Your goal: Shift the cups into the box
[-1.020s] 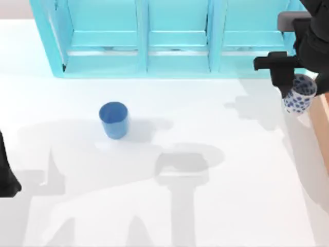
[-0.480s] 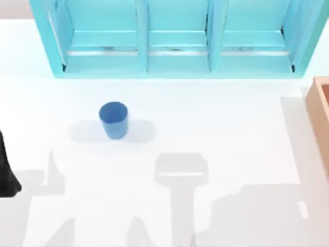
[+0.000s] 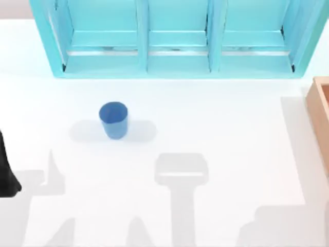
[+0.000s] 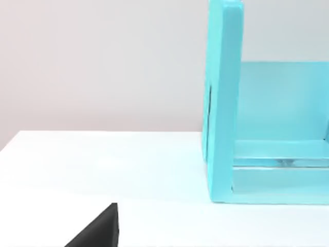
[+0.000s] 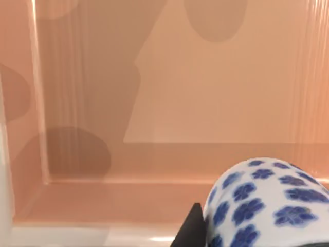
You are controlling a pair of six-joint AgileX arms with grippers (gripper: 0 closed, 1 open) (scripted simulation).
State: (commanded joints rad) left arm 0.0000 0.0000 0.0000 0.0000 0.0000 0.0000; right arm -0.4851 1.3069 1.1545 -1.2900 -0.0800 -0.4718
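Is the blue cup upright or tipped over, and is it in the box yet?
Upright and still out: the blue cup stands mouth-up on the table, far from the box at the right edge.

We find no words, numbers or brand marks to read. The white cup [image 5: 267, 206] bears only dark-blue flower shapes.

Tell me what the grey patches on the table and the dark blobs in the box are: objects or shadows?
Top view: flat shadows on the white table, one beside the blue cup, arm-shaped ones nearer the front. Right wrist view: soft dark patches on the box floor and walls are shadows too, behind the patterned cup.
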